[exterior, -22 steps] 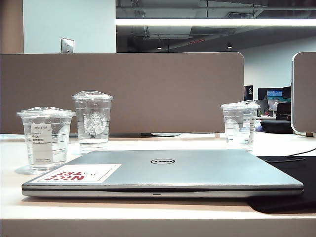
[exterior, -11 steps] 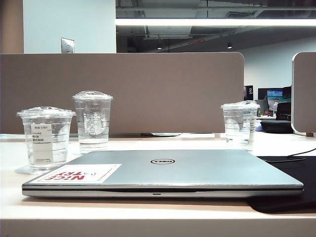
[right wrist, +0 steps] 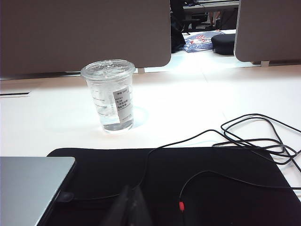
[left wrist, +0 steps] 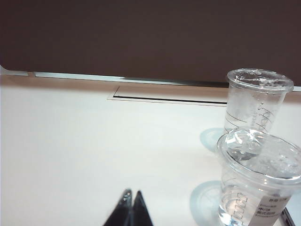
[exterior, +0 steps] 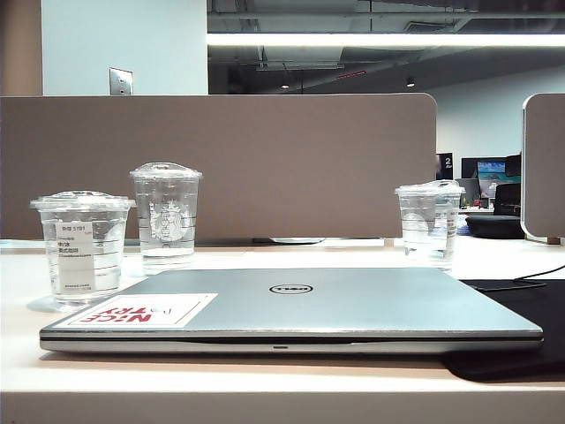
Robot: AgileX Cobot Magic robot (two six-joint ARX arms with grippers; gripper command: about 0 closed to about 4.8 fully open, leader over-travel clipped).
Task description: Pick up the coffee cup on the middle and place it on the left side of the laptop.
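Our left gripper (left wrist: 131,209) and right gripper (right wrist: 132,207) are sitting pinched shut, low over the desk; the cup (exterior: 84,246) is standing just left of the laptop (exterior: 353,305), close by the tall cup (exterior: 165,216), and we are clear of both

Left tool (left wrist: 131,201), right tool (right wrist: 131,200): only tips visible, rest cropped.
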